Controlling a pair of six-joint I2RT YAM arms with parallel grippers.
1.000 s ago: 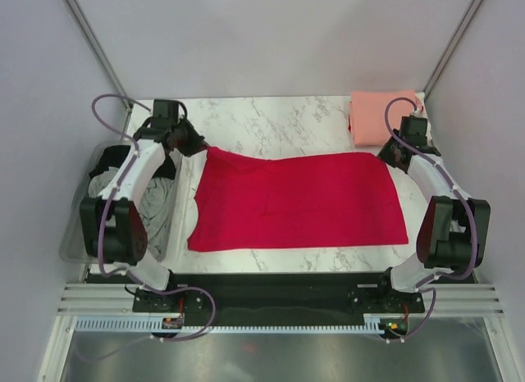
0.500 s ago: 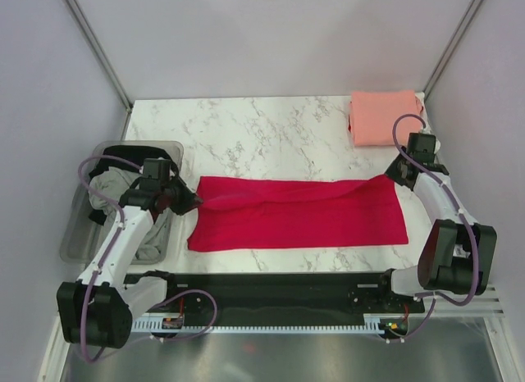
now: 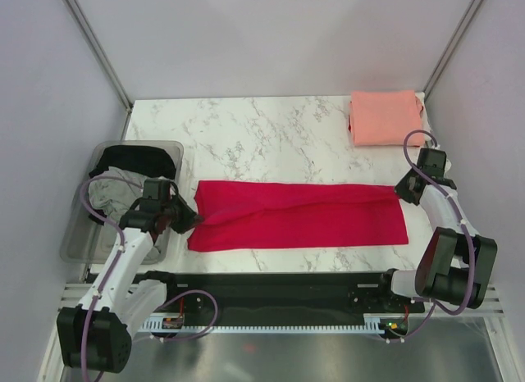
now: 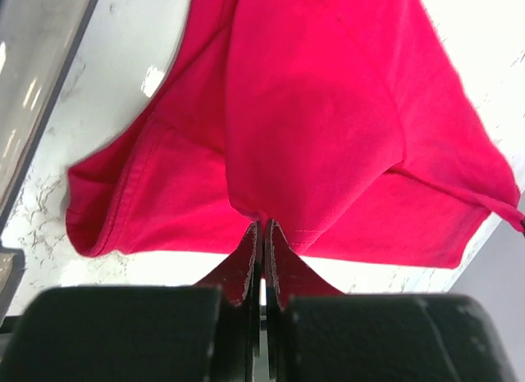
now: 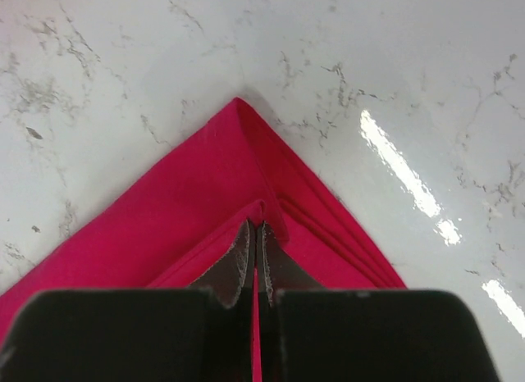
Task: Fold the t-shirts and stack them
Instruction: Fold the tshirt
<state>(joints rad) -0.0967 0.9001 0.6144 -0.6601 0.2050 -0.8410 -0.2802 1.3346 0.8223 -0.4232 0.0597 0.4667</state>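
Top external, red t-shirt [image 3: 299,216], ends clamped in both jaws

No writing, label, brand mark or number can be read in any of the three views. The crimson t-shirt [image 3: 299,216], the salmon t-shirt [image 3: 384,115], the marble table [image 3: 271,140] and the clear bin [image 3: 75,238] show plain surfaces only.

Robot lab test cell. Plain grey panels [image 3: 271,38] wall it in; aluminium posts [image 3: 94,47] at 11 and 1 o'clock. Marble-look bench [image 3: 271,128] in centre. Left arm [image 3: 125,255] and right arm [image 3: 449,206] bolted to black plate [image 3: 279,285] at 6 o'clock, bench's near edge. Slotted cable duct [image 3: 271,325] and aluminium rails [image 3: 82,298] beside plate.
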